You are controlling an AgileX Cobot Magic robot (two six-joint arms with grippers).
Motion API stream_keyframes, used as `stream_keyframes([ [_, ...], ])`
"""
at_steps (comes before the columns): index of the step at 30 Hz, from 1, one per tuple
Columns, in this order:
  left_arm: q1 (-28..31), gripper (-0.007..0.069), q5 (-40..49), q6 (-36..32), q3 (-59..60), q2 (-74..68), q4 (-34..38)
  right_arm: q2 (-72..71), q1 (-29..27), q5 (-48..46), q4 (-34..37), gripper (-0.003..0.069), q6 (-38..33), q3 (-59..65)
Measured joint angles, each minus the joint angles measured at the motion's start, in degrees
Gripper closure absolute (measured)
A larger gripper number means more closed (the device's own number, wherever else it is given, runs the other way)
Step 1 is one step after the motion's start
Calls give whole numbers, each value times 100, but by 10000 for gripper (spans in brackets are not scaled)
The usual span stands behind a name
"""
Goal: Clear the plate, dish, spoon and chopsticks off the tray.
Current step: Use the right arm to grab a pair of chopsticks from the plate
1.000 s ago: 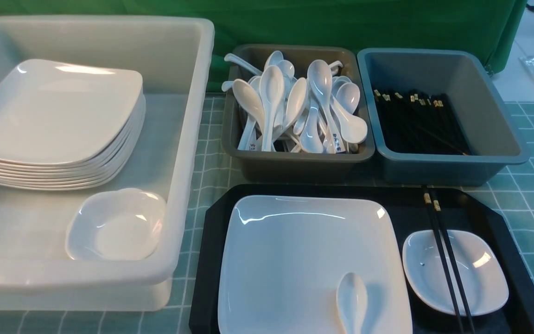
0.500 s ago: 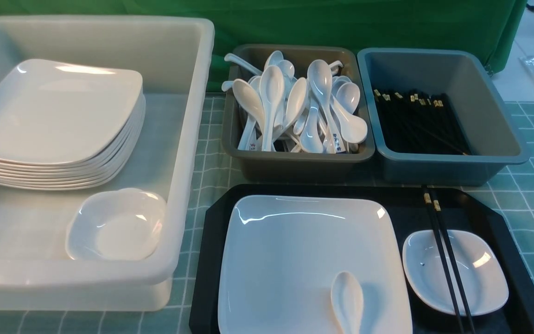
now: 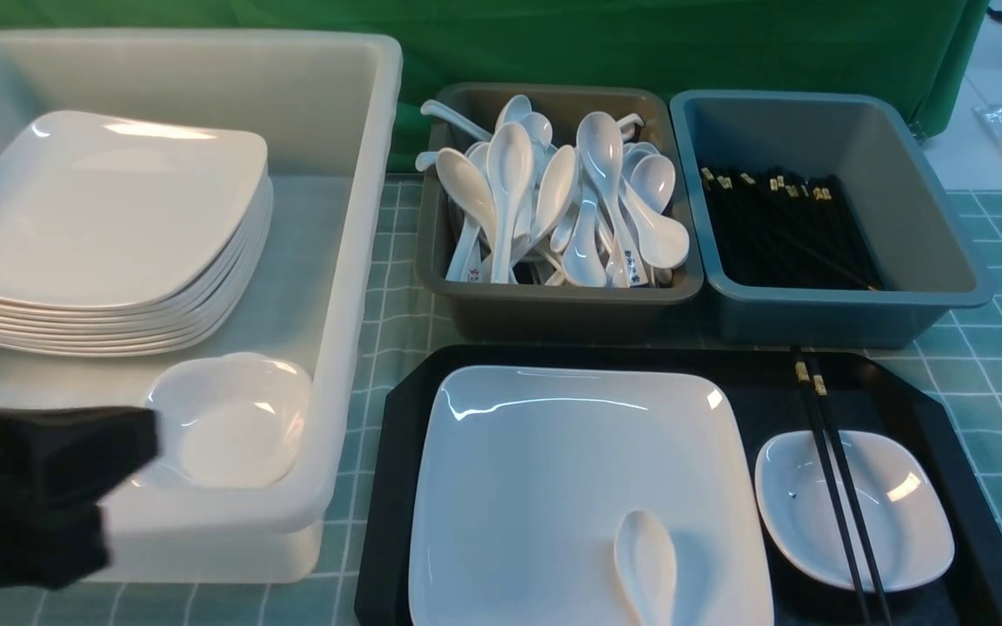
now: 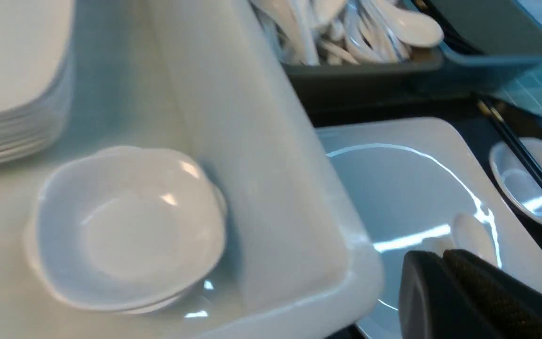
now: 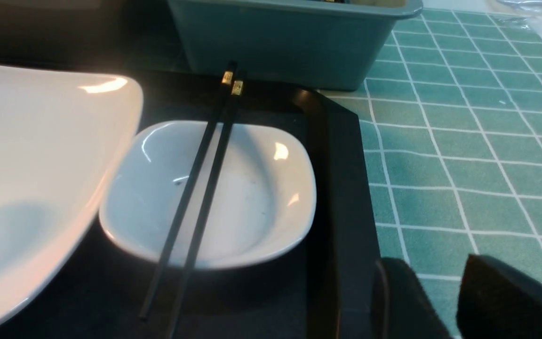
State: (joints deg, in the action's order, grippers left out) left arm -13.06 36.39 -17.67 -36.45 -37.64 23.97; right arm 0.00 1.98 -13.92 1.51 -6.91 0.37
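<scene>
Tray [image 3: 762,387] loaded, L gripper [image 4: 440,258] pressed together, empty, R gripper [image 5: 447,278] part-spread, touching nothing.

Black tray [image 3: 392,487]: one. Tubs: three, namely white tub [image 3: 353,261], grey tub [image 3: 553,313], blue-grey tub [image 3: 840,317]. Plate [image 3: 553,469] on tray: one. Stacked plates [image 3: 101,209] in white tub: several, edges too close to count. Dish [image 3: 901,522] on tray: one. Nested dishes [image 3: 231,426] in white tub: seemingly two. Spoon [image 3: 644,565] on plate: one. Spoon heap [image 3: 553,209]: uncountable. Chopsticks [image 3: 827,469] across dish: one pair. Chopstick pile [image 3: 779,226]: many.
</scene>
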Motion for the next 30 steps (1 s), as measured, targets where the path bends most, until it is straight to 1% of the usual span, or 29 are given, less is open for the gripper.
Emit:
stream_keyframes([
  [4, -918, 613, -821, -46, -30, -760, -24, 0, 0, 0, 0, 419, 0, 0],
  [5, -982, 613, -947, -60, -30, -818, -24, 0, 0, 0, 0, 419, 0, 0],
  [6, -1173, 613, -1205, -118, -30, -995, -24, 0, 0, 0, 0, 419, 0, 0],
  [9, -1399, 613, -1496, -254, -30, -1211, -24, 0, 0, 7, 0, 419, 0, 0],
  [12, -1469, 613, -1548, -324, -30, -1270, -24, 0, 0, 136, 10, 419, 65, 0],
  [15, -1488, 613, -1438, -342, -30, -1232, -19, 0, 0, 653, 79, 419, 786, 0],
  [16, -1488, 613, -1399, -342, -30, -1208, -19, 0, 0, 909, 96, 419, 1241, 0],
  [17, -1488, 613, -1388, -342, -30, -1197, -19, 0, 0, 998, 97, 419, 1480, 0],
  [18, -1488, 613, -1366, -342, -30, -1150, -19, 0, 0, 1324, 109, 419, 2108, 0],
  [20, -1488, 613, -1345, -342, -30, -1100, -19, 0, 0, 1758, 114, 419, 2696, 0],
  [22, -1488, 613, -1339, -342, -30, -1069, 9, 6, 6, 1970, 114, 432, 3030, 0],
  [23, -1488, 613, -1339, -360, -30, -1050, 41, 24, 30, 1913, 114, 447, 3102, -20],
  [26, -1488, 613, -1309, -643, -30, -1012, 156, 539, 294, 1110, 125, 494, 3029, -562],
  [27, -1488, 613, -1291, -809, -30, -1012, 238, 794, 443, 843, 125, 501, 2843, -810],
  [28, -1488, 613, -1274, -1011, -30, -1012, 387, 1251, 651, 353, 131, 506, 2530, -1232],
  [29, -1488, 613, -1267, -1094, -30, -1012, 446, 1335, 687, 353, 131, 506, 2475, -1309],
  [30, -1488, 613, -1168, -1595, -30, -1012, 788, 2354, 1048, -481, 109, 506, 1901, -2179],
])
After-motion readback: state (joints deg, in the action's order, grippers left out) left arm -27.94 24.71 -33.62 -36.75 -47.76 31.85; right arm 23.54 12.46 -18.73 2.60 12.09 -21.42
